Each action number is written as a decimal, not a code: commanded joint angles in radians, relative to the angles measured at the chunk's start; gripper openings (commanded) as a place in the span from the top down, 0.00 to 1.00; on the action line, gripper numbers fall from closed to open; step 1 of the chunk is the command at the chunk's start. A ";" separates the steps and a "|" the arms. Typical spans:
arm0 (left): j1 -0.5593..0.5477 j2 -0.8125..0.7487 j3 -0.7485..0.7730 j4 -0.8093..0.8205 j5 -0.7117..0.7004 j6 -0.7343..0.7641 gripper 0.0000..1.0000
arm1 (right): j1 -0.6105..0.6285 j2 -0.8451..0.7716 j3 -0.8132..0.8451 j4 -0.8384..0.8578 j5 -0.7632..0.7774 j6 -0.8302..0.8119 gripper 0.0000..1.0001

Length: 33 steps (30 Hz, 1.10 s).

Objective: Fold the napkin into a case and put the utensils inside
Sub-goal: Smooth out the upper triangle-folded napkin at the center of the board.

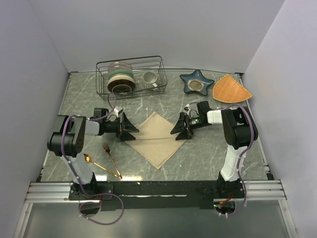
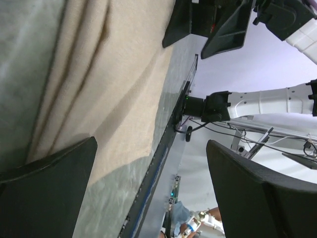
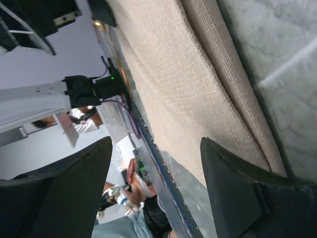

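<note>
The beige napkin [image 1: 157, 144] lies flat as a diamond in the middle of the table, with a straight fold line running across it from side to side. At its left corner stands my left gripper [image 1: 131, 130], open, and my right gripper [image 1: 178, 130] is open at its right corner; the two face each other. In the left wrist view the cloth [image 2: 114, 89] lies ahead of the spread jaws of my left gripper [image 2: 153, 193] with nothing between them. The right wrist view shows the cloth [image 3: 198, 84] the same way, ahead of my right gripper [image 3: 153, 191]. The gold fork [image 1: 112, 158] and spoon [image 1: 98, 164] rest at the front left.
A wire rack [image 1: 131, 77] with bowls and a cup stands at the back. A blue star-shaped dish [image 1: 196, 82] and an orange wedge mat [image 1: 231, 89] sit at the back right. Grey walls close in both sides.
</note>
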 commanded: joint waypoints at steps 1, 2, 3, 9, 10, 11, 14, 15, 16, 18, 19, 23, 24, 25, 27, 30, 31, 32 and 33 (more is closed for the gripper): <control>-0.001 -0.130 0.030 -0.168 0.047 0.161 0.01 | 0.021 -0.101 0.011 -0.052 0.083 -0.032 0.20; -0.008 -0.154 0.033 -0.188 0.046 0.189 0.01 | 0.036 -0.131 0.018 -0.046 0.080 -0.021 0.20; -0.009 -0.162 0.032 -0.208 0.038 0.194 0.01 | 0.063 -0.144 0.020 -0.018 0.080 0.012 0.20; -0.038 -0.141 -0.016 -0.018 -0.008 0.050 0.01 | 0.181 -0.140 0.037 0.141 0.095 0.164 0.20; -0.046 -0.112 -0.016 0.034 -0.031 0.016 0.01 | 0.188 -0.109 0.050 0.154 0.098 0.175 0.20; -0.047 -0.092 -0.014 0.060 -0.039 -0.002 0.01 | 0.194 -0.092 0.057 0.164 0.100 0.181 0.20; -0.043 -0.009 0.009 0.048 -0.069 0.007 0.01 | 0.192 -0.014 0.080 0.169 0.109 0.177 0.20; -0.040 0.010 0.013 0.033 -0.077 0.017 0.01 | 0.186 0.003 0.084 0.140 0.112 0.145 0.20; -0.031 0.045 0.015 0.019 -0.082 0.036 0.01 | 0.173 0.034 0.089 0.125 0.121 0.126 0.20; -0.020 0.071 0.012 -0.010 -0.089 0.043 0.01 | 0.154 0.058 0.084 0.081 0.133 0.068 0.20; -0.012 0.086 0.009 -0.015 -0.086 0.045 0.01 | 0.145 0.078 0.074 0.065 0.136 0.051 0.20; -0.012 0.059 -0.005 -0.030 -0.082 0.053 0.02 | 0.110 0.081 0.014 0.019 0.140 0.002 0.21; -0.014 0.051 -0.007 -0.031 -0.076 0.051 0.03 | 0.110 0.072 -0.001 0.014 0.141 -0.009 0.22; -0.020 0.033 -0.005 -0.036 -0.068 0.056 0.04 | 0.111 0.052 -0.034 0.017 0.135 -0.009 0.23; -0.029 0.005 0.009 -0.076 -0.050 0.079 0.06 | 0.126 0.023 -0.066 0.036 0.111 0.007 0.23; -0.060 -0.068 0.065 -0.216 -0.062 0.180 0.12 | 0.180 -0.076 -0.092 0.031 0.060 0.016 0.24; -0.072 -0.097 0.088 -0.267 -0.069 0.254 0.15 | 0.189 -0.130 -0.083 0.028 0.042 0.025 0.25; -0.075 -0.110 0.137 -0.315 -0.082 0.293 0.19 | 0.192 -0.153 -0.072 0.024 0.026 0.042 0.25; -0.078 -0.117 0.162 -0.376 -0.098 0.333 0.31 | 0.183 -0.168 -0.056 0.005 0.008 0.043 0.27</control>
